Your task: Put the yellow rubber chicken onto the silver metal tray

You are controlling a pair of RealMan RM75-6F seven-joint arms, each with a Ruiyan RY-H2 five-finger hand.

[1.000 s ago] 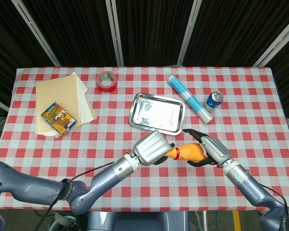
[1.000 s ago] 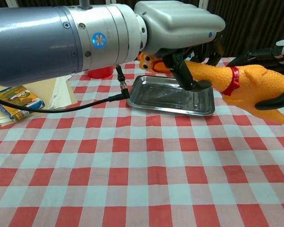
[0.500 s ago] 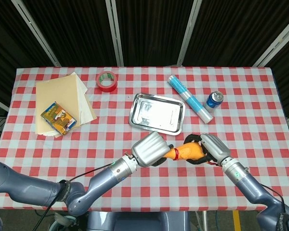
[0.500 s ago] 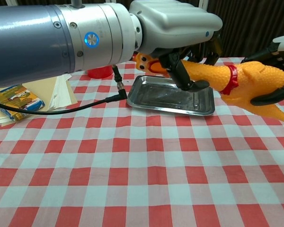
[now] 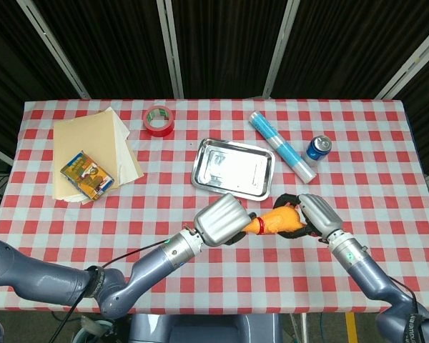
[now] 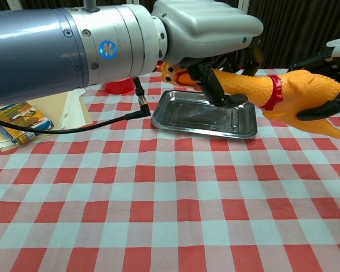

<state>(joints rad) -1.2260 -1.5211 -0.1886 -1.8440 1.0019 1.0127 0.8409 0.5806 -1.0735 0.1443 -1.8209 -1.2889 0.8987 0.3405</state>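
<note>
The yellow rubber chicken (image 5: 277,221) hangs above the cloth between my two hands, just in front of the silver metal tray (image 5: 200,163). My left hand (image 5: 220,220) grips its neck near the red collar. My right hand (image 5: 318,214) grips its body from the other side. In the chest view the chicken (image 6: 306,90) lies roughly level, its head toward the left above the tray (image 6: 192,111). My left hand (image 6: 209,28) wraps the neck from above. The dark fingers of my right hand (image 6: 331,54) curl over the body at the right edge.
A red tape roll (image 5: 158,119) lies behind the tray on the left. A blue-and-white tube (image 5: 281,146) and a blue can (image 5: 318,148) are to the tray's right. Tan papers (image 5: 93,143) with a small colourful box (image 5: 88,175) sit at the far left.
My right hand's fingers have closed around the chicken's body. Both hands and the chicken have shifted slightly toward the tray.
</note>
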